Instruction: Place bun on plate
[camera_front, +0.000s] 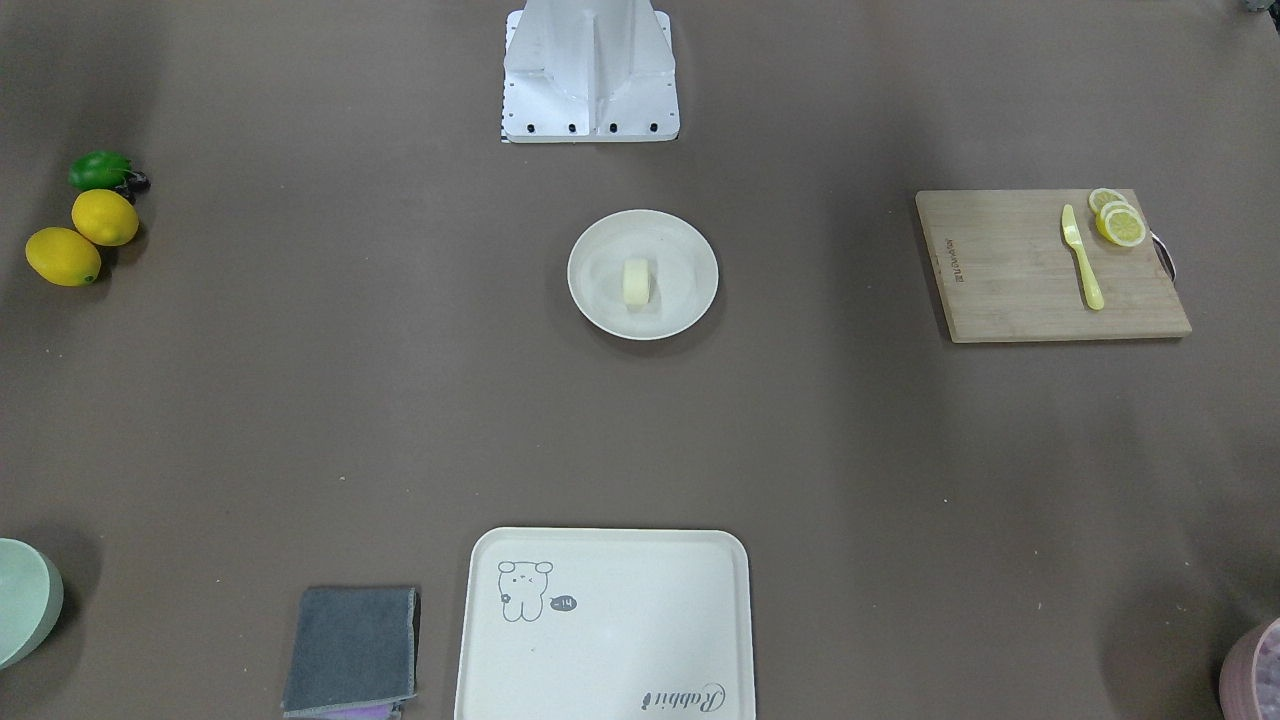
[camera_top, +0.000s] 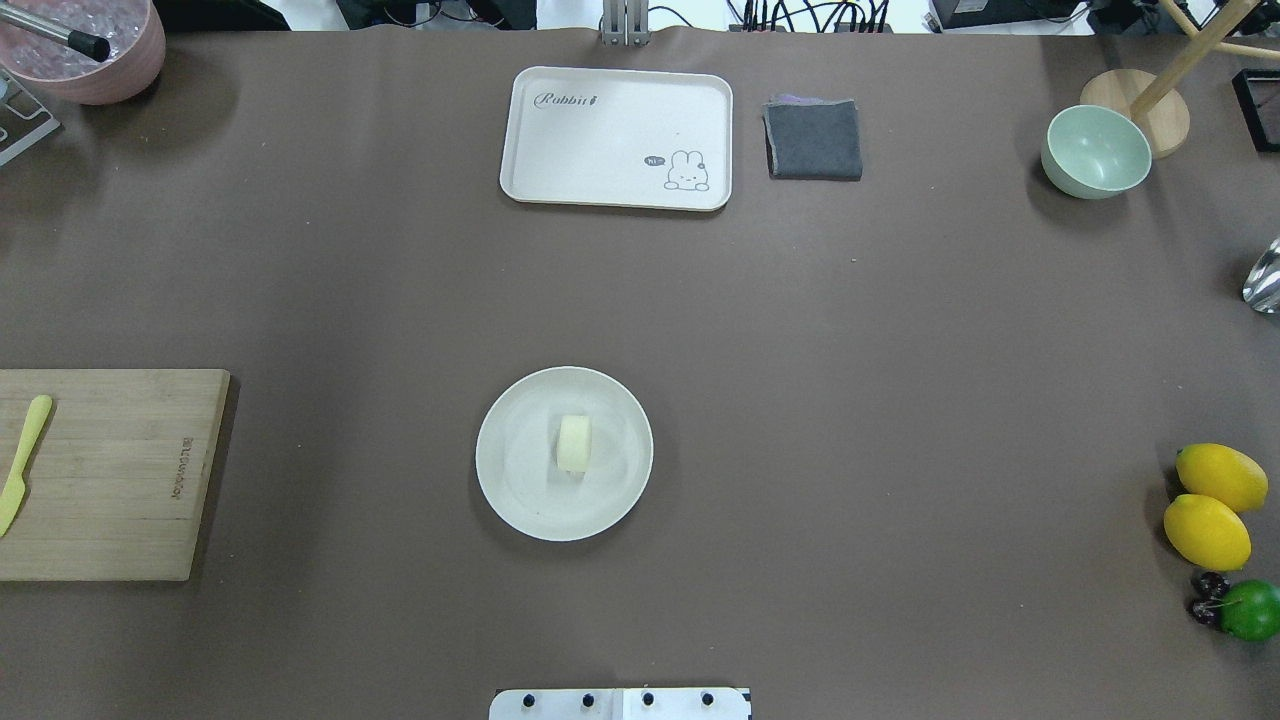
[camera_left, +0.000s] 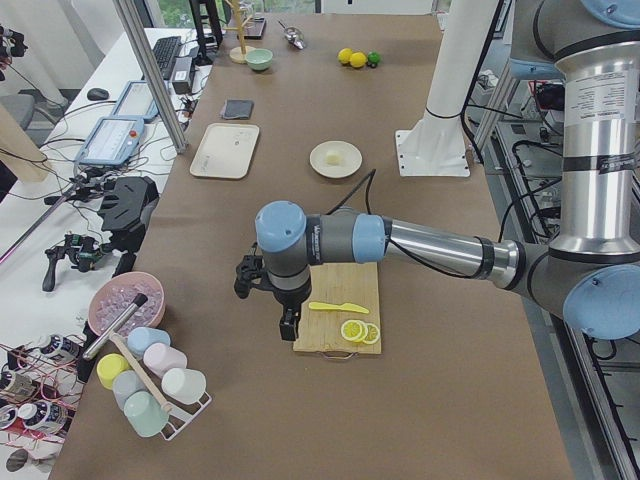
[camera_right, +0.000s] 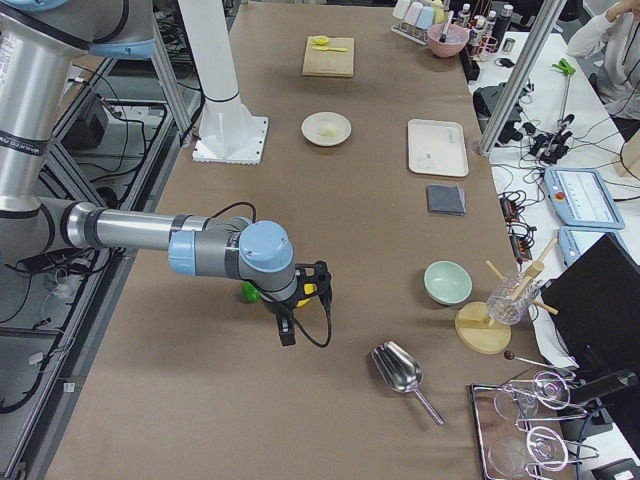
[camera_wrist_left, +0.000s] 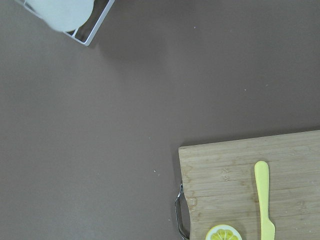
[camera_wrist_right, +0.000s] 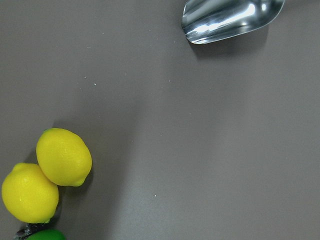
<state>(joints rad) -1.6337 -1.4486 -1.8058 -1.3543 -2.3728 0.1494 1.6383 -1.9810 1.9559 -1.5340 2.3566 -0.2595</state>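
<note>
The pale bun (camera_front: 636, 281) (camera_top: 573, 443) lies on its side in the middle of the round cream plate (camera_front: 690, 240) (camera_top: 510, 490), at the table's centre near the robot base. Neither arm is near it. My left gripper (camera_left: 288, 325) hangs over the table beside the cutting board, seen only in the exterior left view, so I cannot tell if it is open or shut. My right gripper (camera_right: 287, 333) hovers by the lemons, seen only in the exterior right view, and its state cannot be told either. The wrist views show no fingers.
A wooden cutting board (camera_top: 110, 470) holds a yellow knife (camera_front: 1082, 257) and lemon slices (camera_front: 1118, 220). Two lemons (camera_top: 1212, 505) and a lime (camera_top: 1250, 609) lie at the other end. A rabbit tray (camera_top: 617, 137), grey cloth (camera_top: 813, 139), green bowl (camera_top: 1095, 151) and metal scoop (camera_wrist_right: 230, 19) are further out.
</note>
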